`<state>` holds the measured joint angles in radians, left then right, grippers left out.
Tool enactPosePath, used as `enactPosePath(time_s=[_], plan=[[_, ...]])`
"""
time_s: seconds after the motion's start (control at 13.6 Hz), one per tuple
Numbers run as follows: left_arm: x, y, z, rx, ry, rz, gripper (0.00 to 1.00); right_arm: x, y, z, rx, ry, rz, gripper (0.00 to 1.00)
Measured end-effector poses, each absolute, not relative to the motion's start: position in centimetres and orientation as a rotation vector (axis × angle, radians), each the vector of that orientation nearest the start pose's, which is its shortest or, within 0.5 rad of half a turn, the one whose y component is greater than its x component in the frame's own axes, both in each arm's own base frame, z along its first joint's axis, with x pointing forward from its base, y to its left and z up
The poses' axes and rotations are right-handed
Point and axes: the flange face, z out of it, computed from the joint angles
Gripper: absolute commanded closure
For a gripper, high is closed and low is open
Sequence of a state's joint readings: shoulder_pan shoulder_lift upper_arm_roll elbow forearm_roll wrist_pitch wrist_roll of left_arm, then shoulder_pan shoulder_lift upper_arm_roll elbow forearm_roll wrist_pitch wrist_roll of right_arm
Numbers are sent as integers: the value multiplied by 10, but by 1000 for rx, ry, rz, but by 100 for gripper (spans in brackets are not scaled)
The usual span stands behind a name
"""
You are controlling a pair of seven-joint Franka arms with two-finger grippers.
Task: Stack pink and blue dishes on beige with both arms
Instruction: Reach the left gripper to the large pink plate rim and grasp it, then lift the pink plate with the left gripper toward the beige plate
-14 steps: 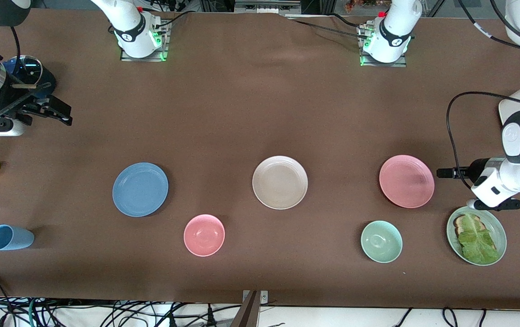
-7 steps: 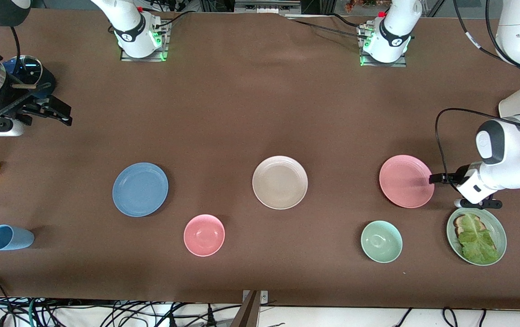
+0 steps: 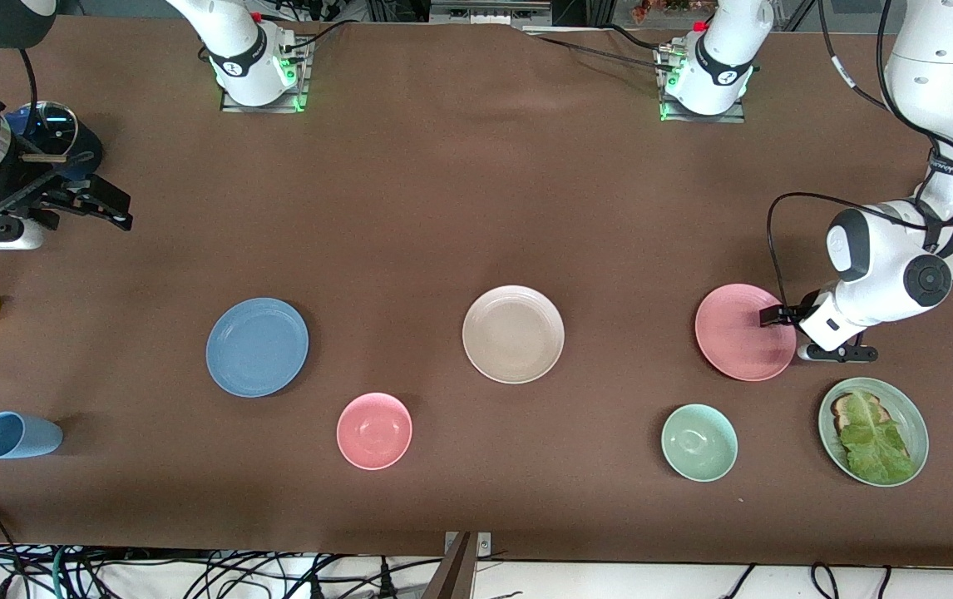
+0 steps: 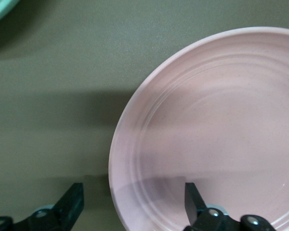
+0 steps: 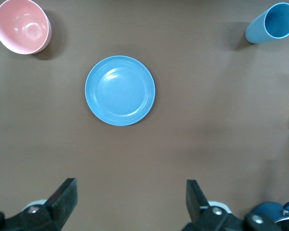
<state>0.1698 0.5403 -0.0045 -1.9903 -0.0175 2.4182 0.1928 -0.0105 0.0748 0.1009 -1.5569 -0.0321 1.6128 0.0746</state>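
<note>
Flat round matte pink plate point(image 3: 744, 331) lies level; left gripper point(image 4: 130, 204) open, fingers straddling its rim. Right gripper point(image 5: 130, 202) open, waiting high over table point(image 3: 460, 208).

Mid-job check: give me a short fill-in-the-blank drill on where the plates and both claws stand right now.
1. The left claw is open with its fingers straddling the rim of the ____ plate.
2. The right claw waits, open, at the right arm's end of the table, and its wrist view looks at the ____ plate.
3. The beige plate lies between the two, with ____ stacked on it.

Missing words: pink; blue; nothing
</note>
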Motion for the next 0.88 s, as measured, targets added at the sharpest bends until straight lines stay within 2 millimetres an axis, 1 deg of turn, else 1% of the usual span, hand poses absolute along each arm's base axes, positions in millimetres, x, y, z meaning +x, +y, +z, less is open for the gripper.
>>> enactPosePath(time_s=[0.07, 0.44, 0.59, 0.74, 0.88], plan=[[588, 98, 178, -3170, 22, 172, 100, 578, 47, 593, -3167, -27, 26, 0], [590, 97, 182, -3170, 37, 160, 100, 578, 47, 593, -3167, -27, 26, 0], [597, 95, 198, -3173, 47, 170, 100, 578, 47, 593, -3167, -27, 26, 0], [607, 89, 220, -3180, 65, 236, 100, 578, 47, 593, -3167, -27, 26, 0], [616, 76, 243, -3188, 101, 292, 100, 578, 47, 593, -3167, -27, 26, 0]])
